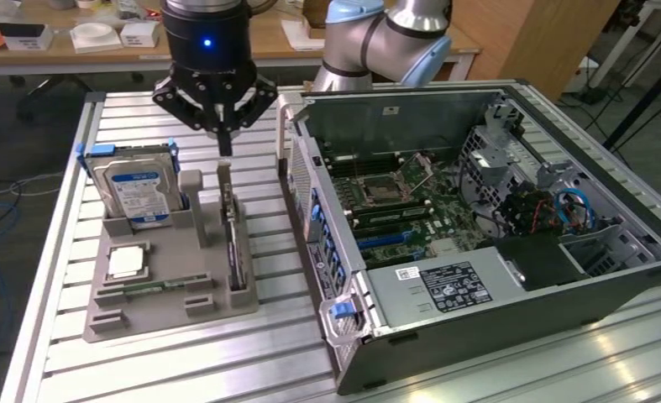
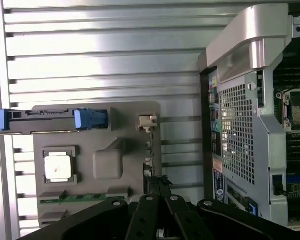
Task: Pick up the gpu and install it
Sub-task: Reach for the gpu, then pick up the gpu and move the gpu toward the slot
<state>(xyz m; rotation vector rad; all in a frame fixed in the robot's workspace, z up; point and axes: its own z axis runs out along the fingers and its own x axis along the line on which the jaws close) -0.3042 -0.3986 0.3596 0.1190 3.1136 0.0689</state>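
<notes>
The gpu [image 1: 235,243] stands on edge in a slot of the grey holder [image 1: 168,306], a thin dark card with a silver bracket end. My gripper [image 1: 226,153] hangs straight above the card's far end, fingers shut together, tips a little above its top edge. They do not pinch the card. In the wrist view the gpu [image 2: 150,150] is an edge-on line running from its bracket to my gripper [image 2: 158,182]. The open computer case [image 1: 476,218] lies on the exterior view's right, its motherboard [image 1: 403,197] exposed.
The holder also carries a hard drive [image 1: 138,189] standing upright, a processor [image 1: 126,262] and a green memory stick [image 1: 151,285]. The case wall [image 2: 240,125] stands close beside the holder [image 2: 107,165]. A slatted metal table [image 1: 173,361] lies under everything.
</notes>
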